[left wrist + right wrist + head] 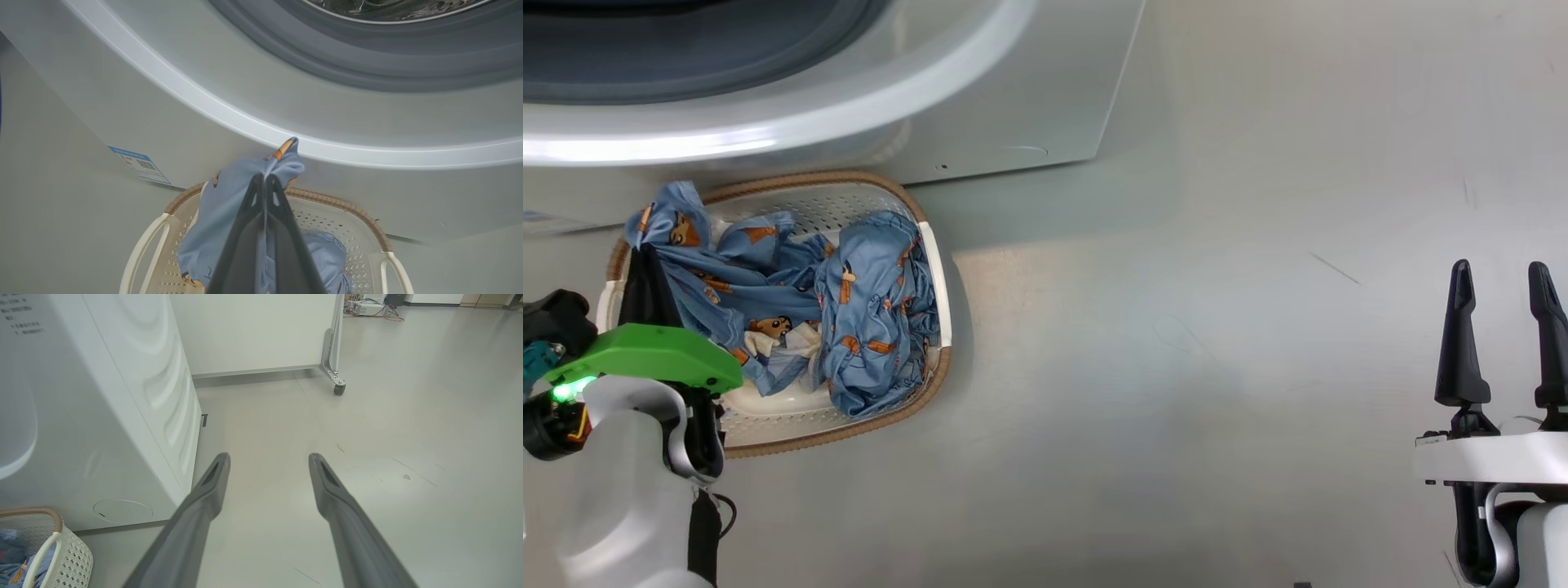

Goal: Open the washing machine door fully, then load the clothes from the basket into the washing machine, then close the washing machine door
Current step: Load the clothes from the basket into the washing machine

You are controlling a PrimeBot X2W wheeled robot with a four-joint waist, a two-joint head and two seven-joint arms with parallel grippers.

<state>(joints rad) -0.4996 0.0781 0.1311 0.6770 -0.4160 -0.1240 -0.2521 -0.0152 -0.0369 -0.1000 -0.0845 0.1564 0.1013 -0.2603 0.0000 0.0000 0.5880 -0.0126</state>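
Head view: the left gripper [645, 257] pinches a blue cloth [678, 208] over the basket's [936, 278] left end. I'd lift it clear of the rim before swinging to the washer [1029, 98].

Left wrist view: the cloth pokes past the shut tips, above the basket.

Right wrist view: the right gripper [269, 457] gapes empty, well apart from the basket.

The clothes [874, 310] are soft blue, printed with small orange-brown cartoon figures. The basket [841, 204] is cream-white, dotted with holes, its rim brown and woven. The washing machine [1029, 98] is white, its gasket [367, 61] grey, its label [141, 164] blue. The left arm's cover [645, 359] is bright green
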